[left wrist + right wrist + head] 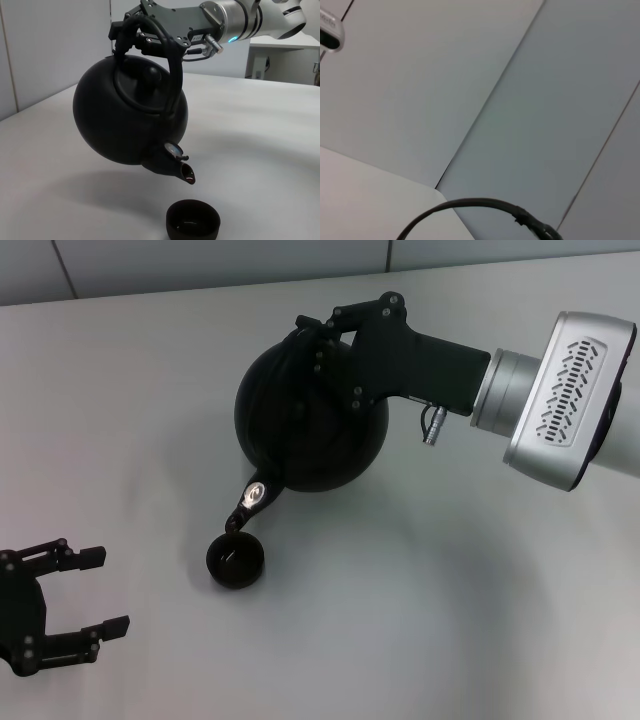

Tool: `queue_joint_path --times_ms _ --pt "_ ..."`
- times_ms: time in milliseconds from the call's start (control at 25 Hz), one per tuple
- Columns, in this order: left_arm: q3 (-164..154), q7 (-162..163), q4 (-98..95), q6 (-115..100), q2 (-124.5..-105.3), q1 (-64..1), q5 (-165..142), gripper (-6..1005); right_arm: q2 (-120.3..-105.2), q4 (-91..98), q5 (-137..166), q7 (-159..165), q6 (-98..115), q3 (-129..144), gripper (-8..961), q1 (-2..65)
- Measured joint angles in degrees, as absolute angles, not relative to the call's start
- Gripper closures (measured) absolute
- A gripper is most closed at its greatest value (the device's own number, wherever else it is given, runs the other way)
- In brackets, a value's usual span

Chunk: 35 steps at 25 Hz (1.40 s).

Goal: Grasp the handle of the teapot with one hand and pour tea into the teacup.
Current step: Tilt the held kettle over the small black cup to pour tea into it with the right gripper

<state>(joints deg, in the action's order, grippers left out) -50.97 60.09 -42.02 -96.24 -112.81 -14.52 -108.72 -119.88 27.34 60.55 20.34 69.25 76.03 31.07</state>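
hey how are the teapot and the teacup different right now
The teapot is far bigger than the teacup. The teapot hangs in the air, tilted spout-down, held by its handle in the right gripper; the teacup sits upright on the table just below the spout. The teapot has a lid knob and spout; the teacup is a plain open bowl. Both are round and matte black.

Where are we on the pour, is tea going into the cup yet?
Done: the right gripper has the handle and holds the teapot clear of the table. In hand: the pot is tipped, spout down, directly above the teacup. No stream is visible between spout and cup, though the cup's inside shows a faint sheen. Left: finish pouring, then right the pot. The left gripper sits open, idle, near the front left.
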Motion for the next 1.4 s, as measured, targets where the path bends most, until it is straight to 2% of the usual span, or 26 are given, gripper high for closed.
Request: queue_joint_path --times_ms 1400 --pt "-50.98 60.21 -42.18 -95.36 -113.20 -15.03 -108.72 208 -119.88 27.33 60.46 14.71 69.34 77.52 860 31.36"
